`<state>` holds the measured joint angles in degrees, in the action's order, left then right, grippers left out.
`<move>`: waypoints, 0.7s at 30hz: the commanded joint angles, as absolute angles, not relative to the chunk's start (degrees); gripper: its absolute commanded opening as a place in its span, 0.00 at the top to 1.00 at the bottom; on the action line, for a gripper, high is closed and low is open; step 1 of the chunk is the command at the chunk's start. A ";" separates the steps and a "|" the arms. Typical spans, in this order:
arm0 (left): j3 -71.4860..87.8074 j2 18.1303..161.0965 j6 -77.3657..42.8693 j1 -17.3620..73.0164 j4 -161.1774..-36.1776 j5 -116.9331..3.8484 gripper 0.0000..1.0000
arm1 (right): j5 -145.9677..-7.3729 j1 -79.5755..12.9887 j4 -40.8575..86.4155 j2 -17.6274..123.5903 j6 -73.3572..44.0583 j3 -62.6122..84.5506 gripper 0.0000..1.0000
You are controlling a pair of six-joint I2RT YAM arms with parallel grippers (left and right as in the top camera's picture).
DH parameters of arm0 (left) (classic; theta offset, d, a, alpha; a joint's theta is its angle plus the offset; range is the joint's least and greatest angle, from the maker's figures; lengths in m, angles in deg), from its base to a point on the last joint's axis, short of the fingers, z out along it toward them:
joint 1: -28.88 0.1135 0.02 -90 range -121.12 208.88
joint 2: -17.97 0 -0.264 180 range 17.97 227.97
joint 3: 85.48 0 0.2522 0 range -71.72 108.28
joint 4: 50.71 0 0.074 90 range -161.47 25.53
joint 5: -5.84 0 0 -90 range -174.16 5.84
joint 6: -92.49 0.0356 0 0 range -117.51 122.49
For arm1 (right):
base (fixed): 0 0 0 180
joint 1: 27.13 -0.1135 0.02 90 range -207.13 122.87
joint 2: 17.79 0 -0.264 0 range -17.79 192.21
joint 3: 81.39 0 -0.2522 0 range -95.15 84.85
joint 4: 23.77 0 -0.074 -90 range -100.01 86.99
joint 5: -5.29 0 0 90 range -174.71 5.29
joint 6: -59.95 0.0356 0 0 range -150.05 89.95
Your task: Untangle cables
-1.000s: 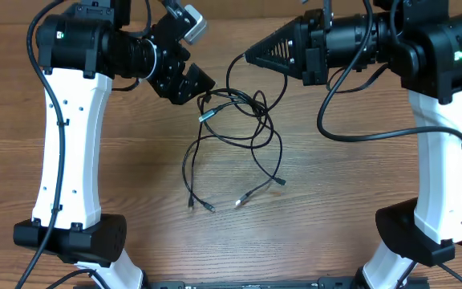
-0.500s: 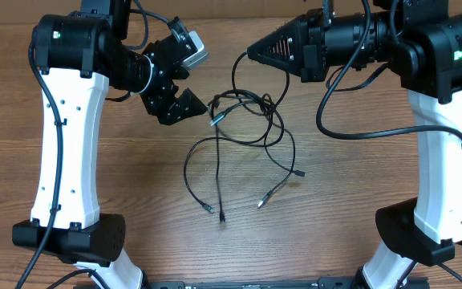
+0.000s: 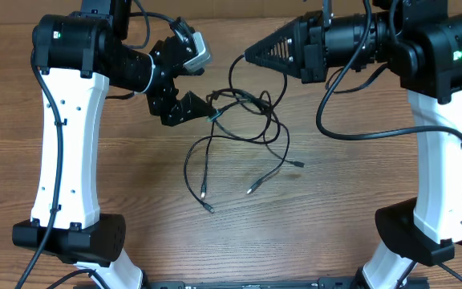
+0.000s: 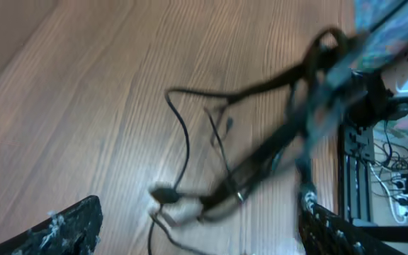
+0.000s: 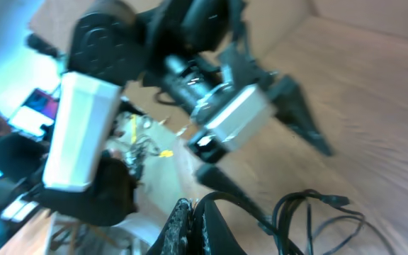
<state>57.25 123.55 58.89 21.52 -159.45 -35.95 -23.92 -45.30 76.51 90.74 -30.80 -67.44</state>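
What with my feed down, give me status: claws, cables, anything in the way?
Left claw open, beside the cables. Right claw shut on one loop. Bundle knotted, plug ends hanging loose above the table. Nothing seen blocking.

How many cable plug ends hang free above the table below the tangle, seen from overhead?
4 plug ends: two close together lower left, one centre, one right. Others may hide in the tangle.
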 commanded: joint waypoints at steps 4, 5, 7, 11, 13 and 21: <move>57.71 124.49 61.40 21.67 -157.75 -31.36 0.27 | -18.56 -49.92 75.99 89.84 -28.38 -68.82 0.96; 57.71 124.49 61.40 21.67 -157.35 -31.12 0.48 | -18.54 -50.55 75.71 89.84 -27.98 -68.84 0.96; 57.71 124.49 61.40 21.67 -157.07 -30.31 0.89 | -18.56 -51.29 75.14 89.84 -27.81 -68.82 0.96; 57.71 124.49 60.44 21.96 -157.22 -30.55 0.96 | -21.03 -50.31 73.59 89.84 -27.00 -68.82 0.96; 57.71 124.44 59.15 22.66 -157.22 -30.58 0.96 | -25.12 -48.93 73.85 89.84 -27.00 -68.82 0.96; 57.71 123.70 55.66 31.18 -159.36 -28.08 0.93 | -29.99 -38.51 78.77 89.84 -27.09 -68.82 0.96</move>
